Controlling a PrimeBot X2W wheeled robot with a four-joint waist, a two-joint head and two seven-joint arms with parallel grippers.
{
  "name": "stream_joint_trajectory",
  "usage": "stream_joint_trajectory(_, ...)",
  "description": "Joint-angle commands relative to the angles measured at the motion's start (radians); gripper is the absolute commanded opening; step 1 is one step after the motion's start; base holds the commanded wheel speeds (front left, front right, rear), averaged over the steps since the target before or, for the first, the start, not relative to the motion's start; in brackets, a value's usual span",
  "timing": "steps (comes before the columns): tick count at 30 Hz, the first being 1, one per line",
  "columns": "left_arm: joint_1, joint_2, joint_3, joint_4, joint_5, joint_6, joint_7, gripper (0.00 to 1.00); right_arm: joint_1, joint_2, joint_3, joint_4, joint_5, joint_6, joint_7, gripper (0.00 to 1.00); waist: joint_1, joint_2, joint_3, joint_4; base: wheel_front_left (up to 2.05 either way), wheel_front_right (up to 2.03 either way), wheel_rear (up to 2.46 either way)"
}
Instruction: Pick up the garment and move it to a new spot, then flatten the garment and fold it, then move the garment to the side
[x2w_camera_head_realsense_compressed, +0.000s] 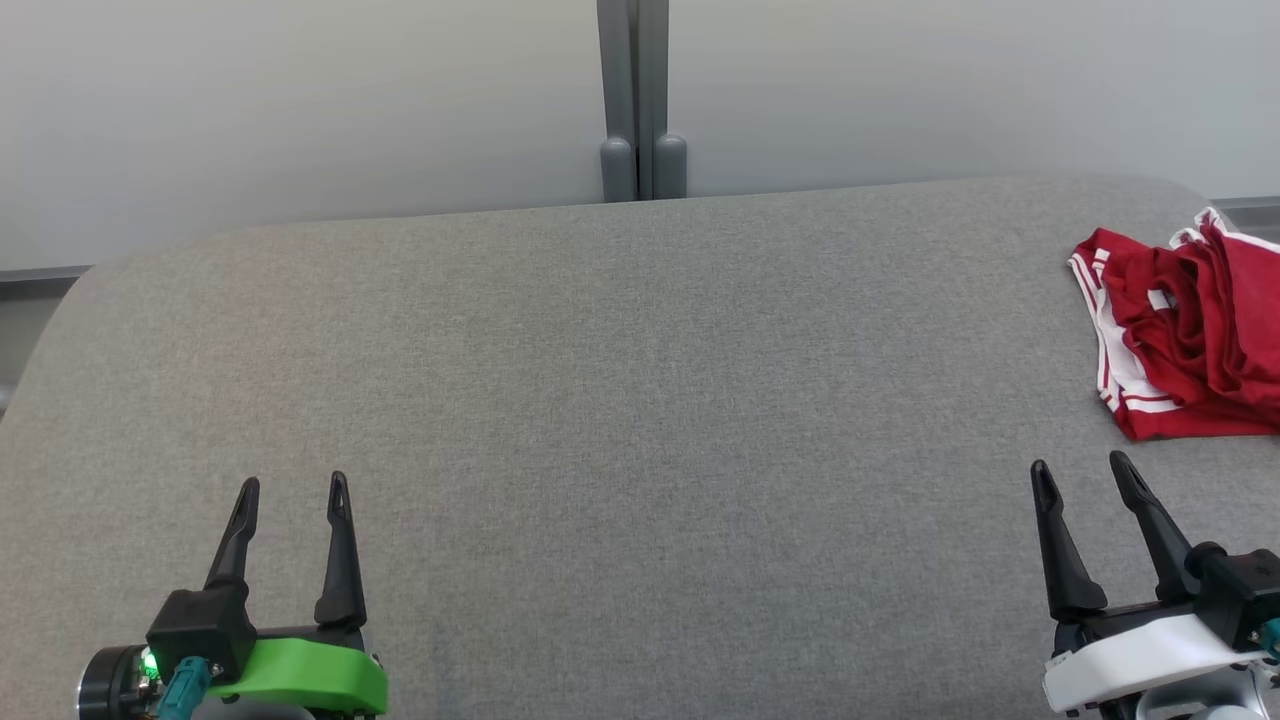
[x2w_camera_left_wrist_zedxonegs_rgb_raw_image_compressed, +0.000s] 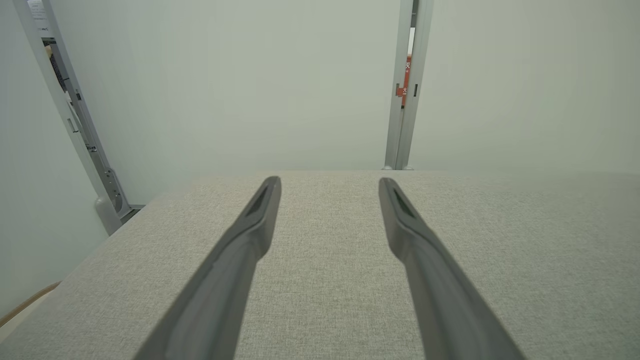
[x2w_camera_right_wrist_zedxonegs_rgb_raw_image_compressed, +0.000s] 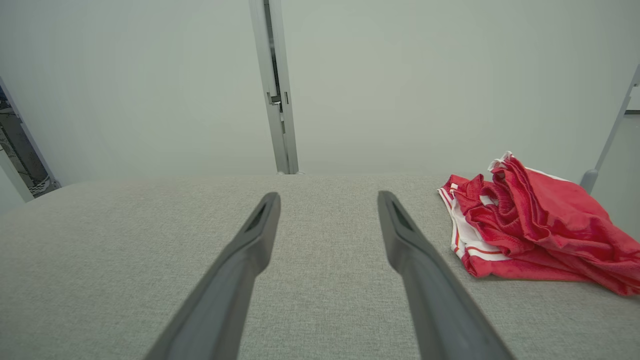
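The garment (x2w_camera_head_realsense_compressed: 1190, 330) is a crumpled red piece with white stripes, lying at the far right of the grey table (x2w_camera_head_realsense_compressed: 640, 400), partly cut off by the head view's edge. In the right wrist view the garment (x2w_camera_right_wrist_zedxonegs_rgb_raw_image_compressed: 535, 230) lies ahead and to the right of the fingers. My right gripper (x2w_camera_head_realsense_compressed: 1080, 470) stands open at the lower right, just short of the garment, holding nothing. At the lower left my left gripper (x2w_camera_head_realsense_compressed: 293, 485) is open and empty over bare table. Both wrist views show the spread fingers, left gripper (x2w_camera_left_wrist_zedxonegs_rgb_raw_image_compressed: 330, 181) and right gripper (x2w_camera_right_wrist_zedxonegs_rgb_raw_image_compressed: 328, 195).
Pale partition walls stand behind the table, joined by a grey post (x2w_camera_head_realsense_compressed: 640, 100) at the middle back. The table's far edge is rounded at the corners. A metal frame (x2w_camera_left_wrist_zedxonegs_rgb_raw_image_compressed: 75, 120) stands off the table's far left corner.
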Motion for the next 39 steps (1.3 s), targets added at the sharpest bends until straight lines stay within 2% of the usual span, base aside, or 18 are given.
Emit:
stream_joint_trajectory(1, 0.001, 0.009, 0.005, -0.002, -0.004, -0.002, -0.003, 1.0, 0.011, 0.002, 0.0, -0.006, -0.004, -0.002, -0.001, 1.0, 0.0, 0.0, 0.0, 0.001, 0.0, 0.0, 0.0)
stream_joint_trajectory(12, 0.009, 0.008, 0.0, -0.014, -0.013, 0.0, -0.005, 1.0, 0.009, -0.001, 0.0, -0.003, -0.002, -0.002, 0.003, 1.0, 0.0, 0.0, 0.002, 0.002, 0.0, 0.0, 0.0)
stream_joint_trajectory(13, 0.0, 0.002, -0.003, -0.009, -0.008, 0.0, -0.002, 0.0, 0.0, 0.0, 0.002, 0.005, 0.001, 0.0, 0.001, 0.0, 0.0, 0.0, 0.002, 0.002, 0.0, 0.0, 0.0)
stream_joint_trajectory(18, 0.013, -0.021, -0.012, 0.033, -0.015, -0.001, 0.001, 0.0, 0.004, 0.018, 0.01, 0.047, 0.012, 0.0, 0.005, 0.0, 0.0, 0.0, 0.002, 0.002, 0.0, 0.0, 0.0)
stream_joint_trajectory(39, -0.025, -0.06, 0.072, 0.06, -0.372, -0.07, 0.1, 0.0, -0.056, 0.036, -0.005, 0.094, 0.405, 0.0, 0.087, 0.0, 0.0, 0.0, 0.005, -0.005, 0.0, 0.0, 0.0)
